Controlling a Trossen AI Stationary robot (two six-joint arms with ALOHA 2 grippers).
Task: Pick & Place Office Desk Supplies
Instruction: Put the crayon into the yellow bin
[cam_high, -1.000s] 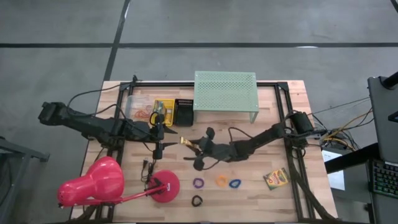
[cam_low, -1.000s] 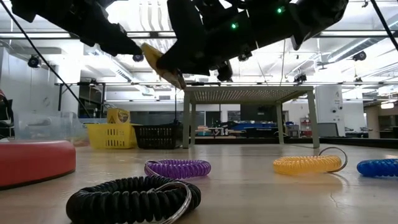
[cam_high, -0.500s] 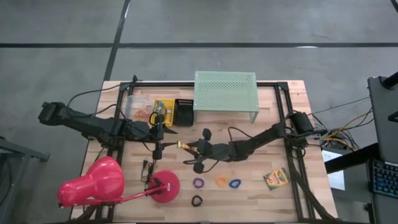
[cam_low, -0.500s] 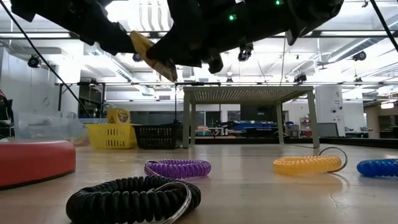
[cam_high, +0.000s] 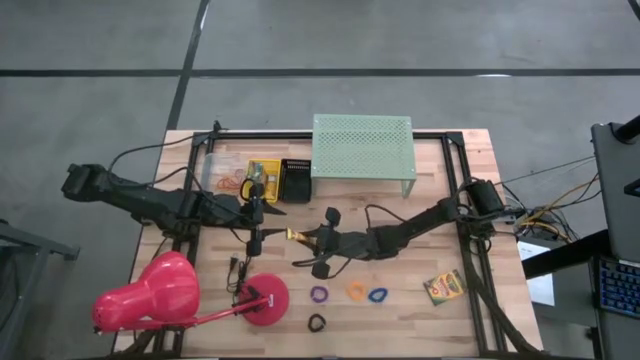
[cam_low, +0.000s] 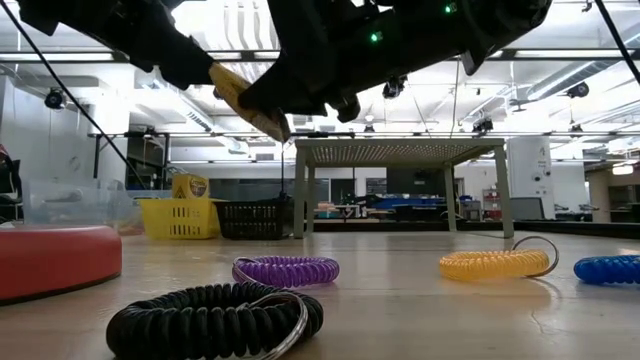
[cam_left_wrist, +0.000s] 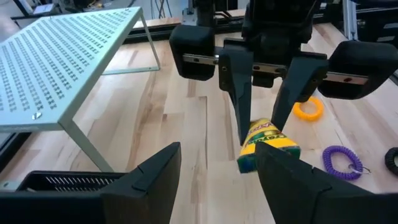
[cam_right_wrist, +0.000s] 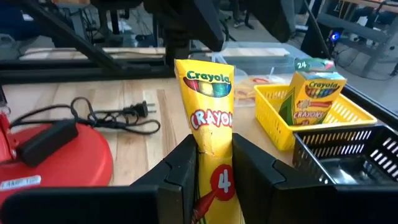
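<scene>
- The mint-green perforated shelf (cam_high: 362, 145) is standing at the table's back, clear of the work.
- The yellow basket (cam_right_wrist: 314, 118) is already holding one crayon box (cam_right_wrist: 316, 94), probably the drop point.
- The right gripper (cam_high: 300, 238) is clamping a Crayola crayon box (cam_right_wrist: 211, 134) above mid-table.
- The left gripper (cam_left_wrist: 219, 163) is waiting opposite, fingers spread as if to receive it.
- Coil loops, including the purple coil loop (cam_low: 286, 270), are lying unpicked in front.
</scene>
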